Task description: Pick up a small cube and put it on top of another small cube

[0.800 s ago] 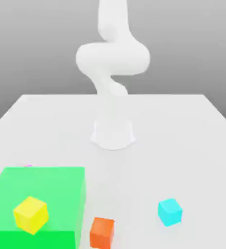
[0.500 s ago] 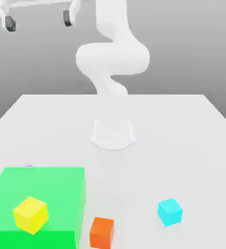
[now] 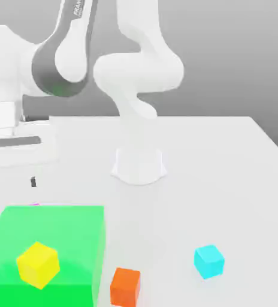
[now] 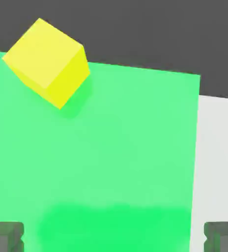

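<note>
As you look at the exterior view, you find your gripper point(image 3: 10, 183) near the left edge, its two dark fingertips well apart with nothing between them, above the bench point(image 3: 195, 150) by the far edge of the large green block point(image 3: 48, 240). A thin sliver of the magenta cube point(image 3: 35, 204) peeps out just past that far edge, the rest of it hidden from you by the block. On top of the block you have the yellow cube point(image 3: 38, 265), toward the near side. Just beside the block, to the exterior view's right, you see the orange cube point(image 3: 125, 288) on the bench, and farther to that side sits the cyan cube point(image 3: 209, 261), well apart from it. In the hand view, you look down on the green block's top, with the yellow cube tilted across your view and a darker green patch of shade lying between your spread fingertips point(image 4: 6, 237).
</note>
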### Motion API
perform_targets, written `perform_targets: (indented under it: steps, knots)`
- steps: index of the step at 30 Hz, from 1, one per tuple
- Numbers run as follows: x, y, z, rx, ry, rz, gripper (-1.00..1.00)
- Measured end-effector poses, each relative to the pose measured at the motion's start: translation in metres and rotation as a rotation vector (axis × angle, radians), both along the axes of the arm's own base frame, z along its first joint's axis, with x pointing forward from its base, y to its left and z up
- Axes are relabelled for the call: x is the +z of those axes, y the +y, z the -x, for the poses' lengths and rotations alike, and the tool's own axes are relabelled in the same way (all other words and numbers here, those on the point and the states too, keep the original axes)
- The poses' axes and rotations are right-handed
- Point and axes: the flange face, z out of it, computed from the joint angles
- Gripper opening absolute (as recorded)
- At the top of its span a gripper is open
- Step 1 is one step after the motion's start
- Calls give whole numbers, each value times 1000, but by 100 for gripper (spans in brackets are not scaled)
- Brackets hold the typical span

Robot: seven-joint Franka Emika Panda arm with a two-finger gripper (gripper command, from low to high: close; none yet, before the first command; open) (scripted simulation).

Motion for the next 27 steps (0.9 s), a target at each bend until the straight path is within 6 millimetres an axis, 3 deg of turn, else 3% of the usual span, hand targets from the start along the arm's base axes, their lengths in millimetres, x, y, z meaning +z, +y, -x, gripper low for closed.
perform_targets:
  steps: [5, 9, 21, 22, 27]
  knots:
    - [-57, -21, 71, 69, 140, 46, 0]
    - [-74, -13, 71, 167, 177, 74, 0]
    - [-132, -12, 72, 174, 181, 72, 0]
    - [-136, -11, 72, 173, 181, 69, -100]
    - [-136, -10, 72, 173, 181, 66, -100]
